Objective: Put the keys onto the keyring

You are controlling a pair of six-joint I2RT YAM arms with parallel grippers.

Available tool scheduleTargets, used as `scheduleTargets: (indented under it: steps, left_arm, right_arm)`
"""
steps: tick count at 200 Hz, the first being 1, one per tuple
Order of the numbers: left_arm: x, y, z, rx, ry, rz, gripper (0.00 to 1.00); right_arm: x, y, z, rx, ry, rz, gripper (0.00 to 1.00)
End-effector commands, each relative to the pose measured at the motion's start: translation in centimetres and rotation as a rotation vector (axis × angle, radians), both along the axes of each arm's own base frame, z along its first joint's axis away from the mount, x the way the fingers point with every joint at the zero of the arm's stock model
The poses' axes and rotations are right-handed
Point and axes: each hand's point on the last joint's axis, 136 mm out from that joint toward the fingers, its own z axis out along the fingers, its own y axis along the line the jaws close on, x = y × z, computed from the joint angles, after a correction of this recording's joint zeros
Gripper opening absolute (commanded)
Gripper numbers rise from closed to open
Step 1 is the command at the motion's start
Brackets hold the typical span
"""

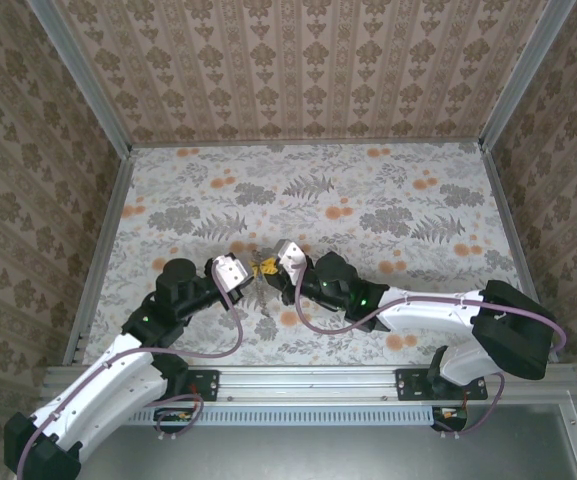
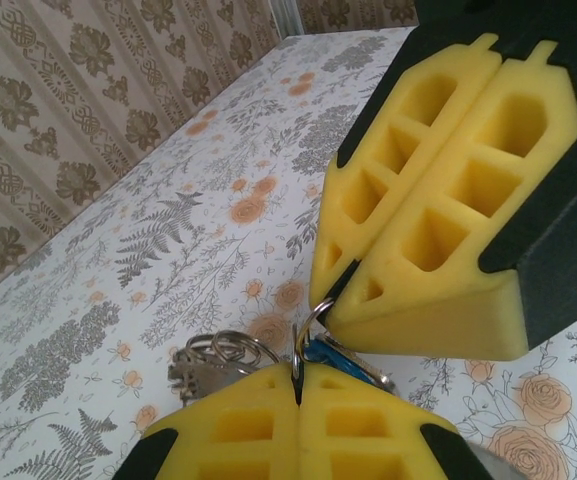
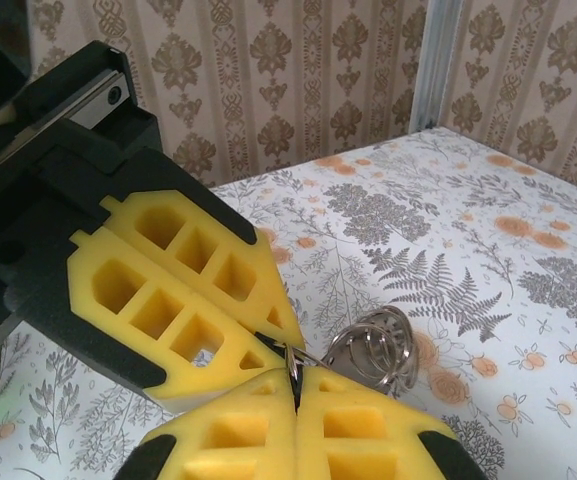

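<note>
My two grippers meet tip to tip over the middle of the table, the left gripper [image 1: 251, 270] facing the right gripper [image 1: 275, 266]. A thin silvery keyring [image 2: 308, 325] spans the gap between them. The left gripper [image 2: 298, 378] is shut on its lower part and the right gripper [image 2: 338, 292] is shut on its upper part. A key with a bright blue head [image 2: 336, 353] hangs just behind my left fingertips, its blade mostly hidden. In the right wrist view the right gripper [image 3: 295, 378] pinches the keyring [image 3: 290, 355], and the left gripper [image 3: 268, 340] comes in from the upper left.
A bunch of further silvery rings [image 2: 216, 350] with a plain metal key [image 2: 183, 378] hangs beside the grip; the rings [image 3: 373, 350] also show past my right fingers. The floral tabletop [image 1: 368, 200] is walled by patterned panels on three sides, with the front open.
</note>
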Motion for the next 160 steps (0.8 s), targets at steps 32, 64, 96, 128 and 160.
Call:
scheduleTargets:
  steps: [32,64,96,128,160]
  left_arm:
    - [-0.9,-0.7,2.0,-0.063,-0.066,-0.057,0.00]
    - [-0.9,-0.8,2.3,-0.072,-0.093,-0.054,0.00]
    - [-0.6,-0.9,2.5,-0.091,-0.117,-0.043,0.00]
    - [-0.5,-0.9,3.0,-0.117,-0.140,-0.039,0.00]
    - [-0.8,-1.1,3.4,-0.133,-0.152,-0.056,0.00]
  right_arm:
    - [2.2,-1.1,0.9,0.074,0.096,-0.126,0.00]
    - [2.3,-1.4,0.4,0.091,0.193,-0.107,0.00]
    - [0.9,-0.7,0.3,0.090,0.248,0.003,0.00]
    - [-0.3,-1.2,0.8,0.061,0.204,0.079,0.17]
    - [0.1,-3.1,1.5,0.032,0.165,0.096,0.30]
